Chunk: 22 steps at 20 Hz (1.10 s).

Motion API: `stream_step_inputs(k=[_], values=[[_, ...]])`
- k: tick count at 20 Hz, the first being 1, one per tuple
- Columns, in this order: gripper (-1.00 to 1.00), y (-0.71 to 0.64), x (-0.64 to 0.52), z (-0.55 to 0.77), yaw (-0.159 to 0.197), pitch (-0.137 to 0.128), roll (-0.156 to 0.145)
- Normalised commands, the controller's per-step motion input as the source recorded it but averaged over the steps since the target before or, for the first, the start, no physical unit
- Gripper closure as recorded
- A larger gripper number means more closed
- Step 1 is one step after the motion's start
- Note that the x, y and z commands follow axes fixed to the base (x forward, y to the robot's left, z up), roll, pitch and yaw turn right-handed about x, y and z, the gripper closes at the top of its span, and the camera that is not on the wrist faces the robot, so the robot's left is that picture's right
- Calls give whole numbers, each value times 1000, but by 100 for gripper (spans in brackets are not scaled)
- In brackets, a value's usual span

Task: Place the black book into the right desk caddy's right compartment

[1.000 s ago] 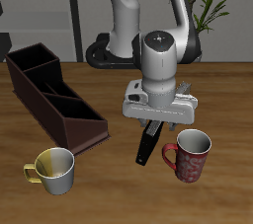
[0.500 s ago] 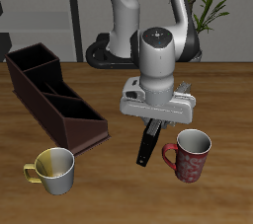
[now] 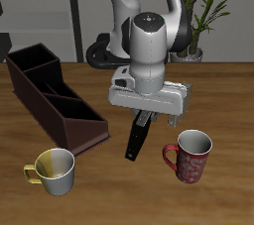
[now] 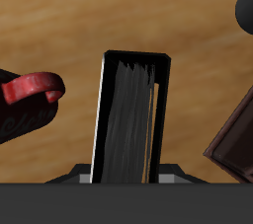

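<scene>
My pincer (image 3: 145, 116) is clamped on the book (image 3: 136, 137), which hangs tilted above the counter (image 3: 228, 90) between the caddy (image 3: 55, 98) and the red mug (image 3: 189, 156). I worry the slanted book could clip the caddy's wall.

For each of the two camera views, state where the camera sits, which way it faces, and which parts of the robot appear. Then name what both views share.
Exterior view: in front of and above the table, facing the robot's base; shows the arm, the gripper, the right desk caddy and two mugs.
Wrist view: on the gripper, looking down along the black book toward the table; only a dark strip of the gripper body and parts of both fingers show.
Shared: the black book, the red mug and the caddy.
</scene>
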Motion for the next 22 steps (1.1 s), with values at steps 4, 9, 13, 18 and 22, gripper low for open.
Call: stream_step_inputs(k=[4,9,13,18,22], values=[[100,-366,-199,686,24,-108,-40],[100,-329,-153,458,-10,-50,-14],[100,-380,-187,402,43,-29,-28],[100,-312,-355,406,33,-46,6],[100,-202,-472,306,31,-46,16]])
